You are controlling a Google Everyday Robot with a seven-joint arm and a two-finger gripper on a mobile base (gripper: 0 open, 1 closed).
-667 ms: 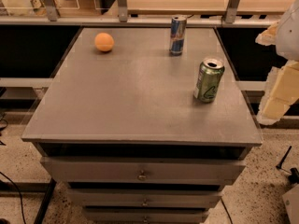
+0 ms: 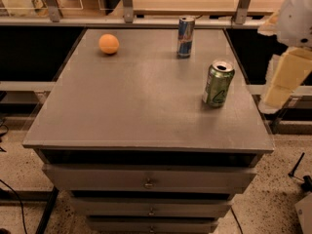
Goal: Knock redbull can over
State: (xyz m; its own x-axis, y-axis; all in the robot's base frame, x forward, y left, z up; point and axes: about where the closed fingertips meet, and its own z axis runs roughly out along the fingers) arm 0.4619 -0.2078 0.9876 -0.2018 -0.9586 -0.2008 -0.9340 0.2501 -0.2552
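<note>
Standing upright toward the far edge of the flat grey cabinet top [image 2: 122,111], the slim blue-and-silver metal redbull can [image 2: 185,36] is waiting untouched. The wider green metal can [image 2: 218,83] is standing nearer the front right, well apart from it, and the round orange ball [image 2: 108,44] is sitting at the far left. None of the three is showing any shift from a moment ago.

What is changing is the arm. The cream-and-white gripper [image 2: 285,79] is hanging off the right side of the cabinet top, just beyond the green metal can, and it is sitting a little higher and closer in than before. It is open.

I am reading this as the approach only just starting, with the knock itself not yet begun. The green metal can is standing close to the straight line from the gripper to the redbull can. The reach is therefore probably needing to go behind or over it, or the wrong can risks toppling.
</note>
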